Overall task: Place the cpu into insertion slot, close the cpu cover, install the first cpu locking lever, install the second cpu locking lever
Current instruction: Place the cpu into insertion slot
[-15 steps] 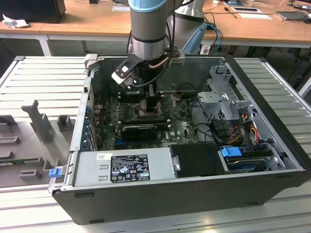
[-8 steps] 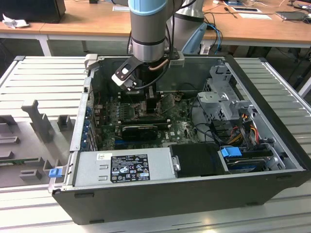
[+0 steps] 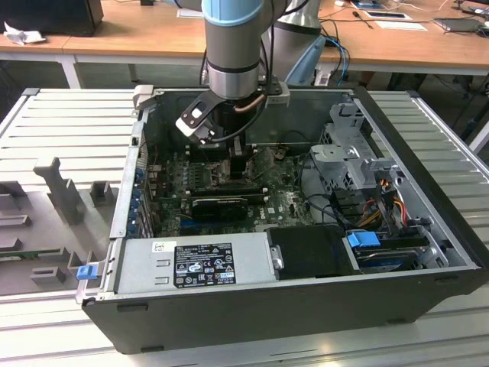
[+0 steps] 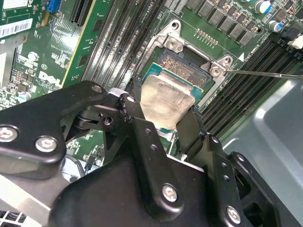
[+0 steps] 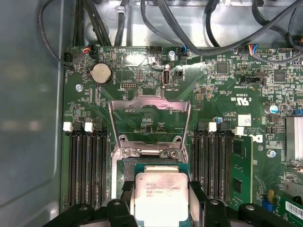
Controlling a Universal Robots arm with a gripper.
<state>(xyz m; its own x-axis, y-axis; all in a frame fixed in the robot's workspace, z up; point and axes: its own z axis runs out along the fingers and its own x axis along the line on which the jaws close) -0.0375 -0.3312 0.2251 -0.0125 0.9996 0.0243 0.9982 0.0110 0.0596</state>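
My gripper point(image 4: 163, 108) is shut on the cpu point(image 4: 166, 97), a flat silvery square chip held by two opposite edges between black fingers point(image 4: 137, 118). The chip hangs over the insertion slot point(image 4: 183, 71), covering the near part of it. Part of the slot's grey-gold pin field shows beyond the chip. I cannot tell whether the chip touches the slot. In the first wrist view the cpu point(image 5: 160, 198) sits between the gripper's point(image 5: 161, 203) fingers, and the cpu cover point(image 5: 149, 101) stands swung open beyond the slot point(image 5: 127, 166). In the exterior view the gripper point(image 3: 233, 164) reaches down into the computer case.
Long black memory slots point(image 5: 87, 165) flank the socket on both sides. A thin metal lever rod point(image 4: 265, 74) lies beside the socket. The grey power supply point(image 3: 195, 264), a black box point(image 3: 309, 252), the drive cage point(image 3: 355, 160) and cables point(image 5: 189, 28) crowd the case.
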